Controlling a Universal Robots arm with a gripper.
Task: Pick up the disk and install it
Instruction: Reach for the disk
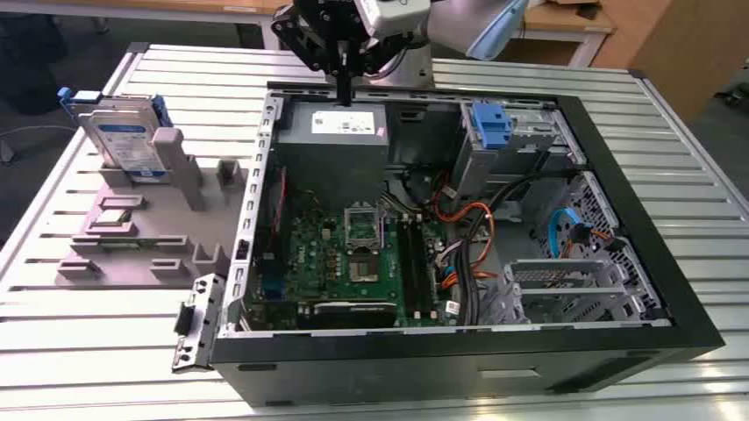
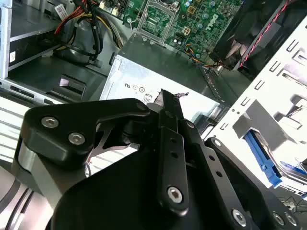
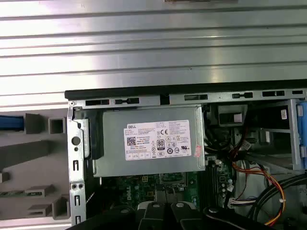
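Nearest the exterior camera runs the black front edge of the open case [image 1: 468, 355], which lies on a slatted metal table [image 1: 679, 132]. Inside it, the green board [image 1: 351, 254] fills the middle. A metal cage [image 1: 574, 281] sits at four o'clock, orange cables [image 1: 468, 215] curl near the centre, and a bare blue bracket [image 1: 489, 127] stands at one o'clock.

At twelve o'clock, over the case's far wall, the gripper [image 1: 343, 92] hangs pointing down above the grey power supply [image 1: 337, 123]. It is just above the box, and no contact can be made out. In the second wrist view the gripper [image 2: 165, 100] has its fingers [image 2: 170, 124] drawn together with nothing between them, over the power supply [image 2: 144, 79]. The first wrist view looks straight down on the power supply [image 3: 148, 139] and its white sticker.

The disk [image 1: 126, 140] is outside the case, on the exterior view's left at ten o'clock. It stands upright on edge in a grey holder [image 1: 153, 228], blue frame around it and label facing out, well apart from the gripper.
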